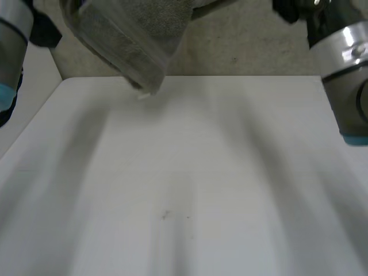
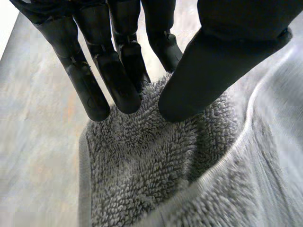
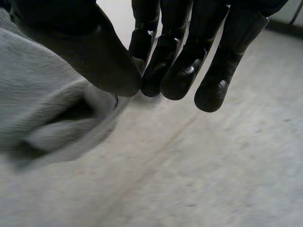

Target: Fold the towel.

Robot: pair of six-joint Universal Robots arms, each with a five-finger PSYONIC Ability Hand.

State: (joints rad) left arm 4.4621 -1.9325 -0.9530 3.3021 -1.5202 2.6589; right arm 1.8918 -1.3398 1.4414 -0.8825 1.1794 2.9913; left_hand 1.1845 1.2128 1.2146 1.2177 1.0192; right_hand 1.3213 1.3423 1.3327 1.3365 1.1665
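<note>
Left hand (image 2: 199,71): thumb and fingers pinched towel (image 2: 156,179) pile.
Right hand (image 3: 180,71): thumb and fingers nipped a towel edge.
Towel: hung above table's (image 1: 184,172) far edge.
Handling: likely light, limp, grippy; best held at corners.

grey towel (image 2: 156,179), looped pile with a plain smooth band — black left hand (image 2: 90,90), black right hand (image 3: 177,71) — white table (image 1: 190,172).

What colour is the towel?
The towel is grey, clearest in the left wrist view.
</note>
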